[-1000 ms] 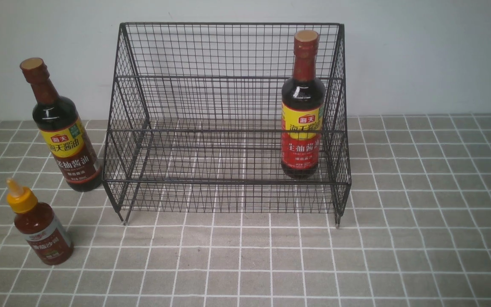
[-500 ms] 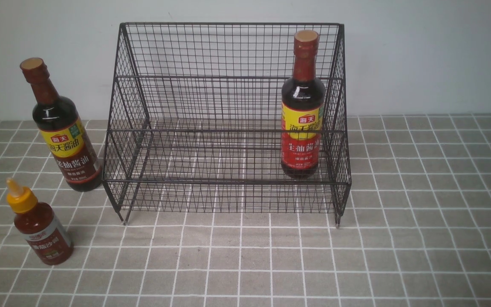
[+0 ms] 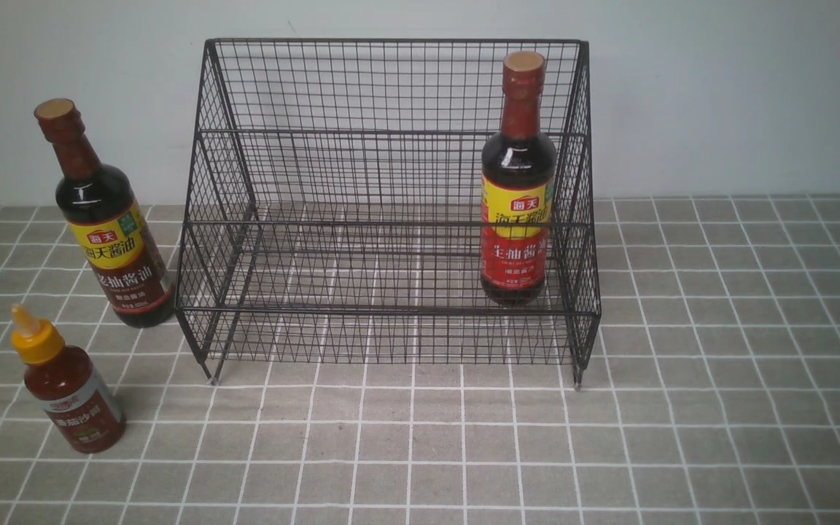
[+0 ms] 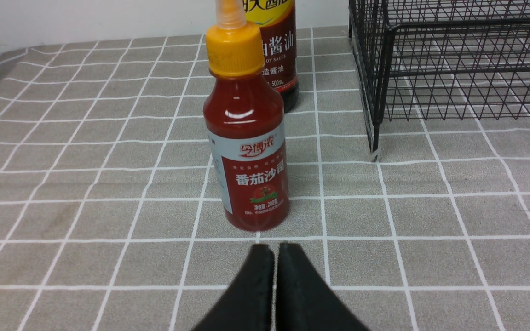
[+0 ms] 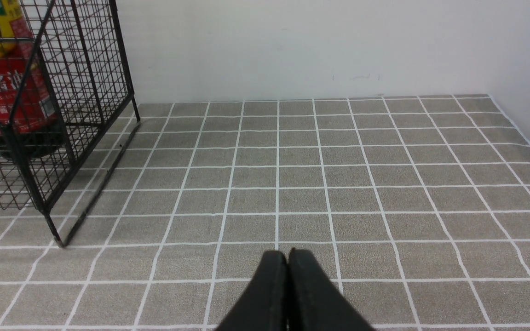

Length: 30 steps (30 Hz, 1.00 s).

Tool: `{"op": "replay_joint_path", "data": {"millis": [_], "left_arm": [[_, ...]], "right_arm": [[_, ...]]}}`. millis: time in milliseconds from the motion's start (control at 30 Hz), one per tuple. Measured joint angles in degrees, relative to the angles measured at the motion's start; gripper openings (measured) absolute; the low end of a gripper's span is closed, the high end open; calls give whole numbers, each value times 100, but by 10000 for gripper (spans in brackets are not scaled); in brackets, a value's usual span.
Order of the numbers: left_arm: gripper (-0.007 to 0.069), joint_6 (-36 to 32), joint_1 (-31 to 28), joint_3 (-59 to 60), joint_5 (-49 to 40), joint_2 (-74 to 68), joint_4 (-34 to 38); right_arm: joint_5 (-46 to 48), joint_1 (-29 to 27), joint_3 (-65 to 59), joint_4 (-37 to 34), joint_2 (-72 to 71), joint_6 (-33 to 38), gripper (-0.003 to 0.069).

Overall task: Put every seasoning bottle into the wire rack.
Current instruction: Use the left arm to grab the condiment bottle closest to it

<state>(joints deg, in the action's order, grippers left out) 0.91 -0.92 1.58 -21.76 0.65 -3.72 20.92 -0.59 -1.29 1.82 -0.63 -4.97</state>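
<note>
While the wire rack (image 3: 391,133) holds one soy-sauce bottle (image 3: 516,219), the left claw (image 4: 274,252) and right claw (image 5: 287,258) are pressed together.

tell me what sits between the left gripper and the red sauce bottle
Only bare checked tablecloth separates the left gripper from the red sauce bottle, in the left wrist view.

番茄沙司 on red sauce bottle (image 4: 249,151); 海天酱油 on left soy bottle (image 3: 110,240).

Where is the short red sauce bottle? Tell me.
Front view: the short red sauce bottle stands on the tablecloth at the robot's left, outside the wire rack, just nearer than the tall soy-sauce bottle beside the rack.
</note>
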Motion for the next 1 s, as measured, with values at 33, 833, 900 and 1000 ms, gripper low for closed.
{"op": "replay_joint_path", "data": {"millis": [33, 833, 900, 1000], "left_arm": [[-7, 0, 0, 0, 0, 0, 0], [-7, 352, 0, -29, 3670, -194, 1211], [-7, 255, 0, -192, 3493, -601, 1307], [-7, -91, 0, -797, 2938, -1786, 1314]], "right_arm": [[0, 0, 0, 0, 0, 0, -13], [0, 0, 0, 4, -5, -5, -13], [0, 0, 0, 6, -5, -5, -13], [0, 0, 0, 11, -5, -11, -13]]}}
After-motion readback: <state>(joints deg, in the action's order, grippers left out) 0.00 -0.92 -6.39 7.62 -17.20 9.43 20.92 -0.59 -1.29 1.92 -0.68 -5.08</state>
